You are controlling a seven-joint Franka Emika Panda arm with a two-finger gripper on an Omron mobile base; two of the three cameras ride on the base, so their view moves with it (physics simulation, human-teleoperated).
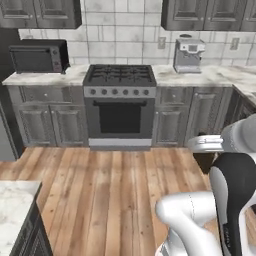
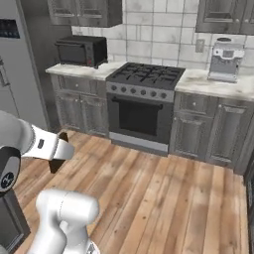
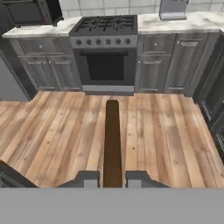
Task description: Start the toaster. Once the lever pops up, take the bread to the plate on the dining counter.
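My gripper (image 3: 112, 177) is shut on the bread (image 3: 112, 140), a thin dark-brown slice seen edge-on that juts forward from between the two finger tips. The hand hangs over the wooden floor (image 3: 166, 131), facing the stove. In the left base view the gripper (image 1: 203, 151) sits at the right beside my arm, with the dark slice (image 1: 204, 161) under it. From the right base view the gripper (image 2: 58, 151) is at the left, holding the bread (image 2: 56, 162). The toaster and the plate are out of view.
A black stove with oven (image 1: 119, 100) stands against the far wall. A microwave (image 1: 39, 56) is on the worktop to its left and a coffee machine (image 1: 188, 54) to its right. A fridge (image 2: 15, 64) is at the left. A marble counter corner (image 1: 12, 210) is near left.
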